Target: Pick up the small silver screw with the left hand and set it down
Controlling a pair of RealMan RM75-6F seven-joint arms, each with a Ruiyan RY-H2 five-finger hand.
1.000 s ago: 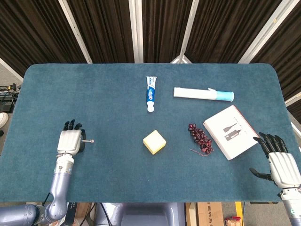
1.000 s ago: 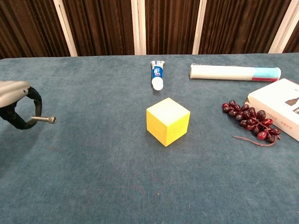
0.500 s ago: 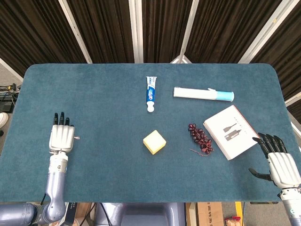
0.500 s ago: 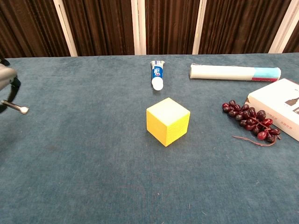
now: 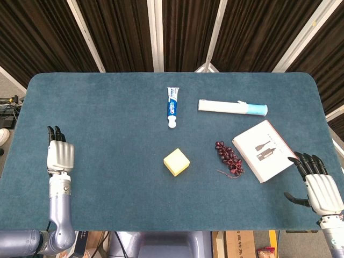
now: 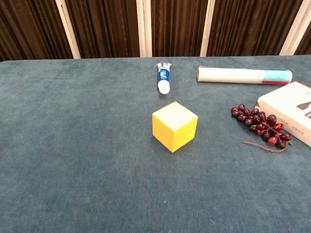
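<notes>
My left hand hovers over the table's left front area, its back turned to the head camera, and it lies outside the chest view. The small silver screw does not show in either view; no screw lies on the cloth around the hand, and the palm side is hidden. My right hand hovers over the right front corner with its fingers spread and nothing in it, just in front of the white box.
A yellow cube stands mid-table. Dark grapes lie beside the white box. A toothpaste tube and a white-and-blue tube lie further back.
My left hand has moved left toward the table's edge, carrying the pinched screw out of the chest view; the screw is now hidden under the hand. The right hand has barely moved.
</notes>
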